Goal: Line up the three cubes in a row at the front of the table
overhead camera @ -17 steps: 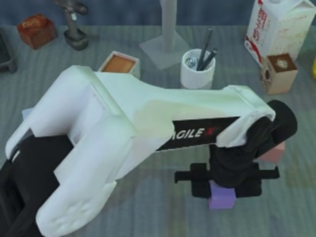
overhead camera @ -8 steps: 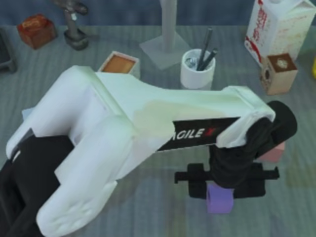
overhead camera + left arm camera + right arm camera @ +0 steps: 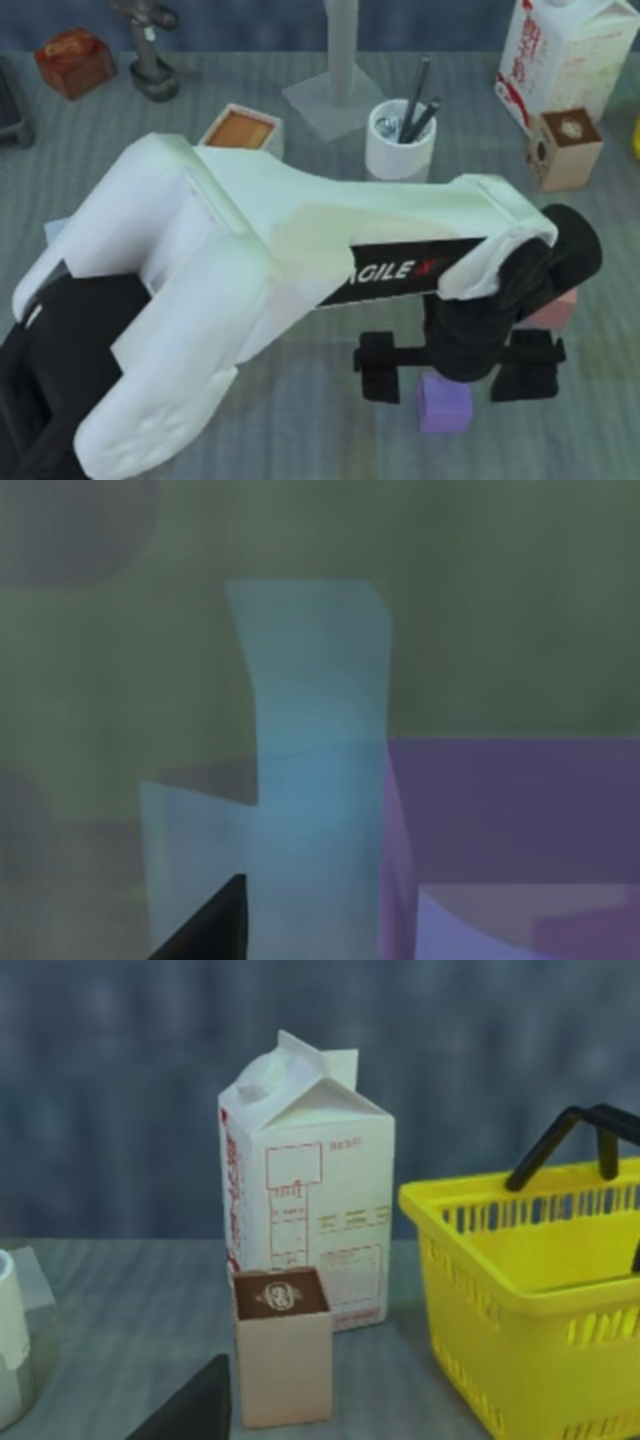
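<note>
Reaching across the tabletop (image 3: 300,420), the left end effector (image 3: 458,368) hangs above the lilac cube (image 3: 444,402) near the front right, fingers spread wide and apparently clear of it. The pink cube (image 3: 556,310) sits just beyond, partly hidden.

Brown carton (image 3: 282,1358) just before a white milk carton (image 3: 308,1220) — yellow basket (image 3: 535,1290) beside them.

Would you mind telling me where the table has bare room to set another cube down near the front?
Bare table lies at the front, between the left arm's body and the lilac cube, and again right of the open left claw, below the salmon cube. The back is crowded: pen cup, milk carton, brown carton.
</note>
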